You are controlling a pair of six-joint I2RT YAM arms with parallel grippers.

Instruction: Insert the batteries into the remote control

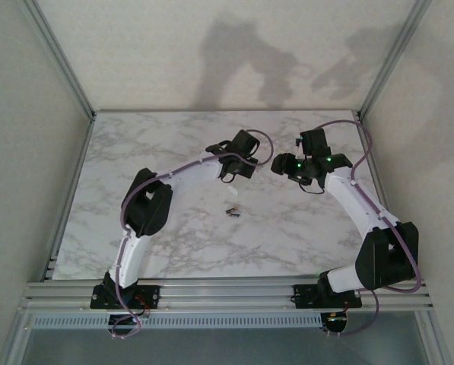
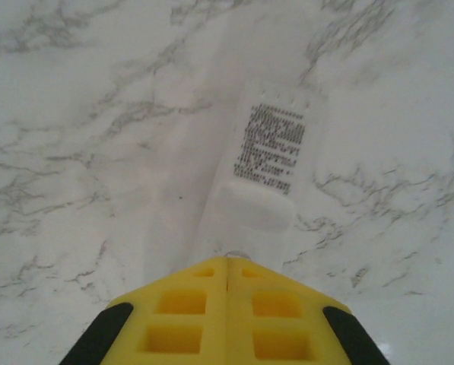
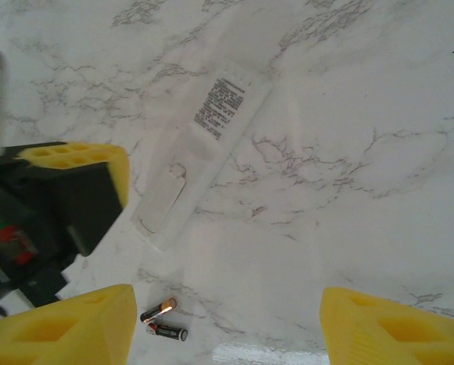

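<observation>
**Inspector:** Left gripper (image 2: 227, 268): yellow fingers pressed together, tips at the near end of the remote (image 2: 261, 175). Nothing shows between them. Whether they touch the remote, I cannot tell.

**Clerk:** Condition of the remote?

**Inspector:** It lies flat on the table (image 2: 74, 114), label (image 2: 272, 144) up. The cover (image 2: 253, 205) appears shut.

**Clerk:** And the batteries?

**Inspector:** Both batteries (image 3: 164, 321) lie loose on the table, close together, near the remote's cover end but apart from it. Right gripper (image 3: 223, 312) hangs off to the right of the remote, jaws spread, holding nothing.

**Clerk:** Progress?

**Inspector:** In my judgement, no loading is done. Outstanding: open the cover, pick up each battery, seat both, close the cover.
</observation>
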